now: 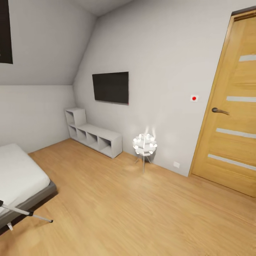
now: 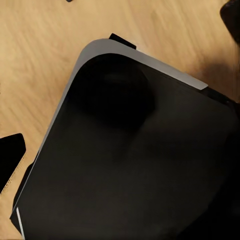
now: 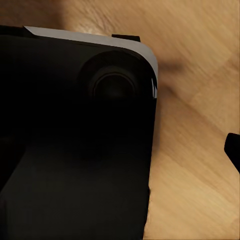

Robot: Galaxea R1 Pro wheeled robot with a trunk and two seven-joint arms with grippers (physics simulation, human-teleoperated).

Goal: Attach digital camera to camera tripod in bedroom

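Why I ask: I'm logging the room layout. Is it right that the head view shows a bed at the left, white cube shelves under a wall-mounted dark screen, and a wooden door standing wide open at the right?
Not quite. In the head view the wooden door is closed in its frame, not wide open. The rest holds: bed at the left, white cube shelves under the dark screen.

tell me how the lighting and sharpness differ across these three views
Head view: evenly lit and sharp, the floor lamp glowing with a soft bloom against the wall. Left wrist view: a dark panel in deep shadow over a bright wood floor. Right wrist view: darker and softly blurred, the floor mostly bright with some shadow.
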